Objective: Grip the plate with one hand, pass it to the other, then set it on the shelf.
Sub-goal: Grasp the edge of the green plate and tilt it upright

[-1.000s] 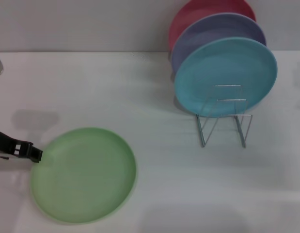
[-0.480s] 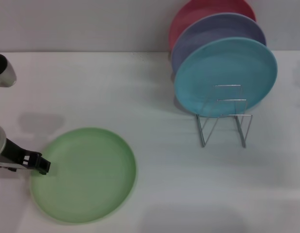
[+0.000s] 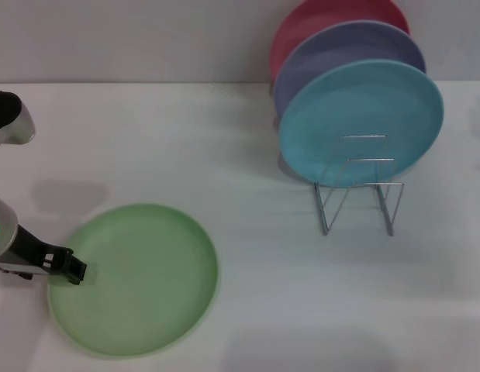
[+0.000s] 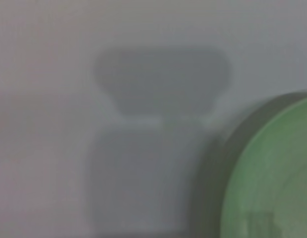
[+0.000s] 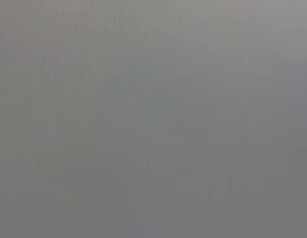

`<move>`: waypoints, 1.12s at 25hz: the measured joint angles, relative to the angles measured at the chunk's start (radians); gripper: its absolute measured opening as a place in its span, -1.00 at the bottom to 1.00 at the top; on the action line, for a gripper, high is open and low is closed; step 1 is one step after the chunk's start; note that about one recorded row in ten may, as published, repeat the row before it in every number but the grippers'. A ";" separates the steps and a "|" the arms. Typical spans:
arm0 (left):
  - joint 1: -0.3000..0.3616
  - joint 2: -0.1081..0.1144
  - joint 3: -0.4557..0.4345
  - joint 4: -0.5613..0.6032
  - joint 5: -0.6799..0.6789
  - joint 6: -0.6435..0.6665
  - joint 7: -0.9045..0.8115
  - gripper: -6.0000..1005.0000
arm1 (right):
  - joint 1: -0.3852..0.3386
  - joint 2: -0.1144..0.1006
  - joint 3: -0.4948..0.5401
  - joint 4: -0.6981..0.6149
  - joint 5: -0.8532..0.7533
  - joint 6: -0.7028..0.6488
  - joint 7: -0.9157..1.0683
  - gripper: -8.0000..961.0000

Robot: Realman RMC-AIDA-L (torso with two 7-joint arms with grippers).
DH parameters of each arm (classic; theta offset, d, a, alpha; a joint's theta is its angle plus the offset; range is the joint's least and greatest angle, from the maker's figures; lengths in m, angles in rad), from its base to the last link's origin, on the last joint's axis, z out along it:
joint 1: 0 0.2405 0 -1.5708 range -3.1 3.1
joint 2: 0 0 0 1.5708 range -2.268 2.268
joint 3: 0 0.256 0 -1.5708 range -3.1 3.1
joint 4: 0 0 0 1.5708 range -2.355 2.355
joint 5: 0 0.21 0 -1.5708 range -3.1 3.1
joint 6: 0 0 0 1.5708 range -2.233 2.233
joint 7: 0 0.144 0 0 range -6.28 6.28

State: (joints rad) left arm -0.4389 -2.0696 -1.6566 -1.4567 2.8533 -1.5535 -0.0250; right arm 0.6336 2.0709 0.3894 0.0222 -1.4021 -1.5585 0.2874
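The light green plate [image 3: 135, 277] lies flat on the white table at the front left. Its rim also shows in the left wrist view [image 4: 272, 183]. My left gripper [image 3: 69, 269] reaches in from the left edge, its dark tip at the plate's left rim. The silver wire shelf [image 3: 357, 186] stands at the right, with a bare slot at its front. My right gripper is out of view; the right wrist view shows only plain grey.
A turquoise plate [image 3: 362, 122], a lavender plate [image 3: 340, 48] and a red plate [image 3: 317, 19] stand upright in the shelf's back slots. A wall runs behind the table [image 3: 247, 256]. Part of my left arm [image 3: 7, 116] shows at the left edge.
My left gripper has moved down and right, from just outside the green plate's upper left rim onto its left rim. The plate and shelf have not moved.
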 joint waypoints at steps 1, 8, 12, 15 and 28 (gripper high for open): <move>-0.001 0.000 0.000 0.001 0.000 0.001 0.000 0.42 | 0.000 0.000 0.000 0.000 0.000 0.000 0.000 0.22; -0.012 0.002 -0.002 0.030 0.001 0.009 0.001 0.42 | 0.000 0.000 0.000 -0.001 0.000 0.000 0.001 0.22; -0.022 0.002 0.002 0.050 0.001 0.014 0.011 0.42 | 0.001 0.000 0.001 -0.001 0.000 0.000 0.002 0.22; -0.023 0.002 0.005 0.050 0.001 0.016 0.011 0.30 | 0.001 0.000 0.001 -0.001 0.001 0.000 0.002 0.22; -0.024 0.002 0.006 0.053 -0.003 0.022 0.012 -0.40 | 0.005 0.000 0.002 -0.002 0.003 -0.002 0.002 0.22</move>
State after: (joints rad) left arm -0.4633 -2.0676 -1.6505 -1.4041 2.8502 -1.5317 -0.0126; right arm 0.6381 2.0709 0.3912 0.0198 -1.3989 -1.5601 0.2899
